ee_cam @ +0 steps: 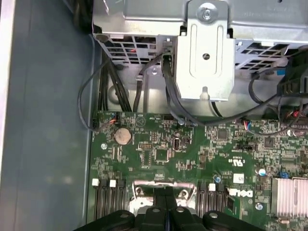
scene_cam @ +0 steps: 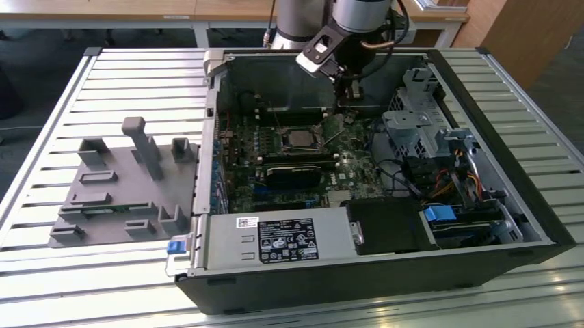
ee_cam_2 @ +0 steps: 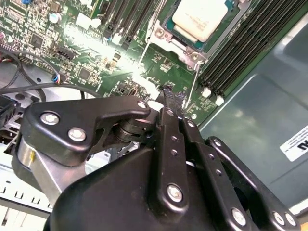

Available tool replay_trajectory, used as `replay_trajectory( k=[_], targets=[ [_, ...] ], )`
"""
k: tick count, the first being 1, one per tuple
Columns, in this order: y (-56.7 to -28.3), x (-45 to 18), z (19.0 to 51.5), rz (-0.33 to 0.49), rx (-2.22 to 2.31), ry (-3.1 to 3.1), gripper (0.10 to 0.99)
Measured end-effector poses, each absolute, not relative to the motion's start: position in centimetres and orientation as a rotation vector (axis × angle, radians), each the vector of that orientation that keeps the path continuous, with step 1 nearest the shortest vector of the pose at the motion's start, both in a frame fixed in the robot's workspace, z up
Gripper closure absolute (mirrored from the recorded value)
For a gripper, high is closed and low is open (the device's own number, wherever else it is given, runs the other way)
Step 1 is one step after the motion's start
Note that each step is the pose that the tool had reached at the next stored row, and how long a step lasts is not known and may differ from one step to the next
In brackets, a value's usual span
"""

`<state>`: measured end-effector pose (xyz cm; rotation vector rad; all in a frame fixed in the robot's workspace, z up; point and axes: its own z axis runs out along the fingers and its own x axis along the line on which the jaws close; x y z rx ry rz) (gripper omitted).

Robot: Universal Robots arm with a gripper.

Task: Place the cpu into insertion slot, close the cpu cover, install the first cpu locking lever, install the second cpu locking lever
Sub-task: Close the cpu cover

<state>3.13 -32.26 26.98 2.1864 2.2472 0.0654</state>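
Table: a slatted pale metal table [scene_cam: 55, 273] carries an open black computer case [scene_cam: 365, 294]; on the exterior view's left lies a grey plastic fixture tray [scene_cam: 109, 195].
Power supply: a silver-grey box with a printed label [scene_cam: 273, 239] sits at the near edge of the case.
Card: a black rectangular card [scene_cam: 297, 171] lies on the green board between that box and the socket.
Cpu: the flat square cpu with a dull silver top [scene_cam: 299, 139] [ee_cam_2: 199, 19] sits in the square silver-rimmed insertion slot [scene_cam: 283, 140].
Cover: the thin silver cpu cover [ee_cam_2: 175, 43] lies flat around the chip.
Lever: a thin wire rod [ee_cam_2: 195, 82] sticks out from the socket's corner, just beside the fingertips.
Gripper: the black gripper [scene_cam: 347, 102] [ee_cam_2: 171, 96] [ee_cam: 166, 216] hangs just beyond the socket, fingers drawn together; nothing is visible between them.
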Motion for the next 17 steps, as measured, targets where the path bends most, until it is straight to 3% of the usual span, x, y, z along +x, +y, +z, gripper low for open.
replay_trajectory(
  k=[17],
  targets=[
    [-32.2, 4.4, 26.6, 0.065, 2.187, 2.248, 0.980]
  ],
)
